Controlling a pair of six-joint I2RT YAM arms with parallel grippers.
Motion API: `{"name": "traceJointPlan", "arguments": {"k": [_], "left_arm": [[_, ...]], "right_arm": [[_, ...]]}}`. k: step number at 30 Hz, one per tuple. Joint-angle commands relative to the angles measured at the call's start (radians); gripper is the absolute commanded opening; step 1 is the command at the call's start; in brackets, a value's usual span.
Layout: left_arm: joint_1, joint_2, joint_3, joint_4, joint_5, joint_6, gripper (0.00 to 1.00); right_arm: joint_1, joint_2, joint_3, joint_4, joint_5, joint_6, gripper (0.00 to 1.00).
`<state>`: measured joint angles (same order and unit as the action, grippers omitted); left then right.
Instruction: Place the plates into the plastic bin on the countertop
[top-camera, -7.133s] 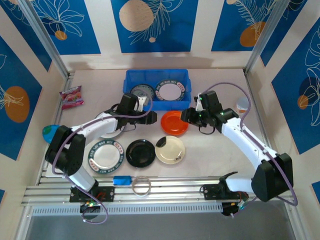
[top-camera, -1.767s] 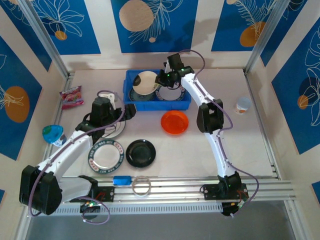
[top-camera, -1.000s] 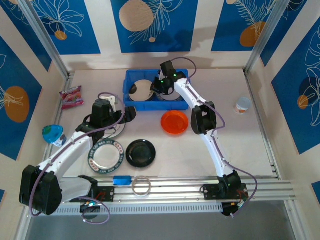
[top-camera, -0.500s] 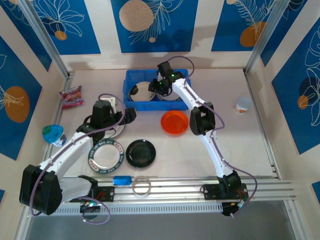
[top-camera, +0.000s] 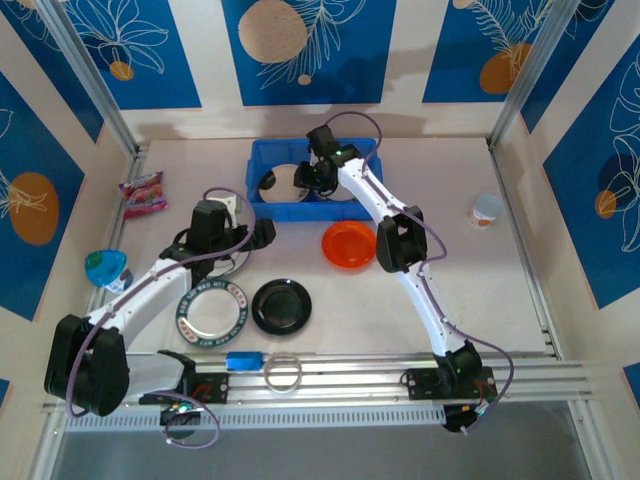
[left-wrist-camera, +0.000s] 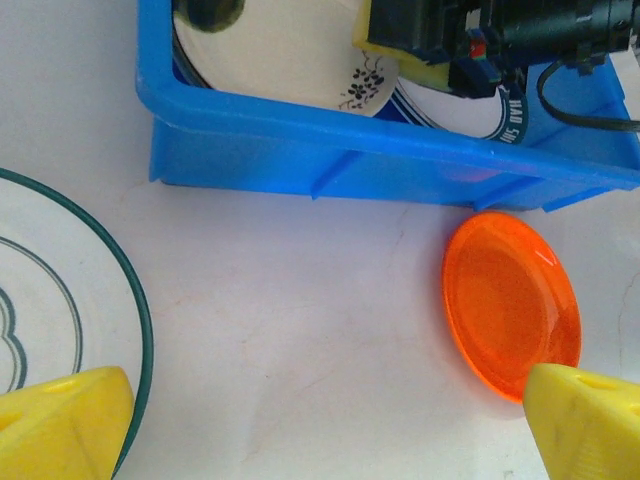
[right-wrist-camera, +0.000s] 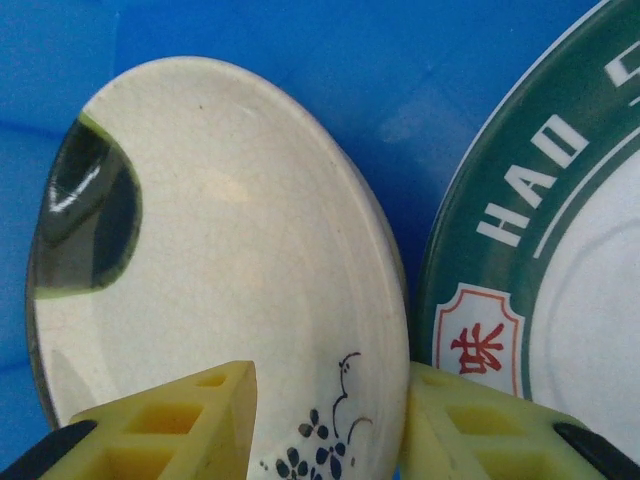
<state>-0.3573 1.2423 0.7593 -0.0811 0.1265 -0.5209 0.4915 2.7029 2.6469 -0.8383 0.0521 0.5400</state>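
The blue plastic bin (top-camera: 262, 205) stands at the back of the countertop (top-camera: 450, 290). In its left half lies a cream plate (top-camera: 279, 180) (right-wrist-camera: 220, 250) with a small dark flower mark. Beside it is a green-rimmed lettered plate (top-camera: 352, 187) (right-wrist-camera: 560, 250). My right gripper (top-camera: 308, 178) (right-wrist-camera: 330, 410) is inside the bin, opening, its fingers astride the cream plate's rim. My left gripper (top-camera: 262, 233) (left-wrist-camera: 325, 420) is open over bare countertop, between a white teal-rimmed plate (left-wrist-camera: 60, 300) and an orange plate (top-camera: 349, 244) (left-wrist-camera: 510, 300). A black plate (top-camera: 281, 306) and a lettered-rim plate (top-camera: 211, 310) lie nearer.
A pink snack packet (top-camera: 143, 192) and a blue-green object (top-camera: 105, 268) sit at the left. A small cup (top-camera: 486, 210) stands at the right wall. On the front metal rail lie a small blue object (top-camera: 244, 360) and a clear ring (top-camera: 282, 372).
My right gripper is opening to let go of the cream plate, which now rests in the bin's left half. The right wrist moved a long way, down into the bin. The left arm moved left and rose a little.
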Motion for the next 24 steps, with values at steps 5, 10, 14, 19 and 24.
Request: {"name": "traceJointPlan", "arguments": {"k": [5,10,14,19,24], "left_arm": [[0.011,0.027,0.022,0.059,0.054,0.021,1.0],[0.011,0.04,0.026,0.064,0.062,0.019,1.0],[0.011,0.041,0.028,0.06,0.057,0.024,1.0],[0.01,0.053,0.034,0.066,0.071,0.023,1.0],[0.009,0.077,0.041,0.074,0.091,0.017,1.0]], "right_arm": [[0.003,-0.168,-0.03,0.003,-0.032,-0.015,0.45],[-0.002,-0.185,-0.016,-0.022,-0.027,-0.025,0.48],[-0.007,-0.184,-0.014,-0.028,-0.028,-0.029,0.48],[-0.016,-0.193,-0.02,-0.05,-0.009,-0.039,0.48],[-0.032,-0.2,-0.039,-0.06,-0.018,-0.05,0.44]]}}
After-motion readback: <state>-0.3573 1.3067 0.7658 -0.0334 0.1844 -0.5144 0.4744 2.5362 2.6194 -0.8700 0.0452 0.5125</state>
